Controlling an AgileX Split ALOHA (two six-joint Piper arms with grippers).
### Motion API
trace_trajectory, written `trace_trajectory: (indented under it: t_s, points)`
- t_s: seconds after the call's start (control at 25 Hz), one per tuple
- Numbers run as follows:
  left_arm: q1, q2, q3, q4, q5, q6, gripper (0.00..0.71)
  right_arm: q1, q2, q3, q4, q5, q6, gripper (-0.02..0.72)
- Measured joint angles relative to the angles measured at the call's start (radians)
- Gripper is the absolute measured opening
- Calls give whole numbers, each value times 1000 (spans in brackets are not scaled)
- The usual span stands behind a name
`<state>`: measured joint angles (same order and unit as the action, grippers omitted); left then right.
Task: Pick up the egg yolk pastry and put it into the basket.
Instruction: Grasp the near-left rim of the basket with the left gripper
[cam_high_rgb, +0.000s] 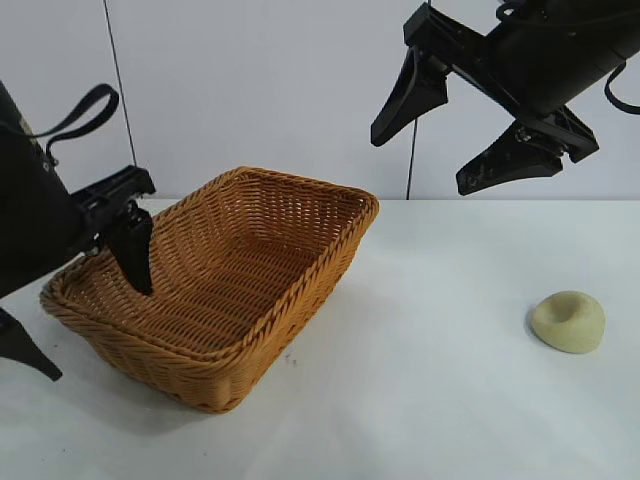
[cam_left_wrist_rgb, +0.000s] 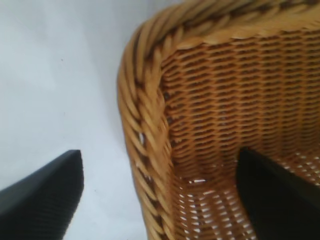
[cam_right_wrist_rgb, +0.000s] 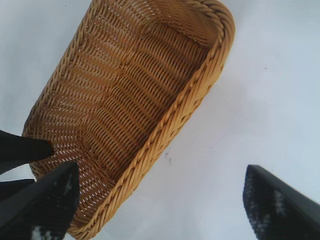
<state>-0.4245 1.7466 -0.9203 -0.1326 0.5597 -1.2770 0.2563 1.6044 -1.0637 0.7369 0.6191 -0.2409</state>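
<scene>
My left end effector straddles the basket rim, spread wide and empty, my right end effector hangs wide above the table, while the pastry sits well apart, so closing now risks shoving the basket.

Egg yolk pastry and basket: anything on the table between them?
Nothing. The exterior view shows only bare white table between the basket and the egg yolk pastry.

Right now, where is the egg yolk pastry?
In the exterior view the egg yolk pastry lies on the white table at the right, apart from the basket.
</scene>
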Motion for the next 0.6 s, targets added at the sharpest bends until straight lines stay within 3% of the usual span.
trace_trajectory:
  t_s: [0.6]
  points:
    - [0, 68, 1, -9, -60, -1, 596, 0, 0, 0, 0, 0, 0, 637]
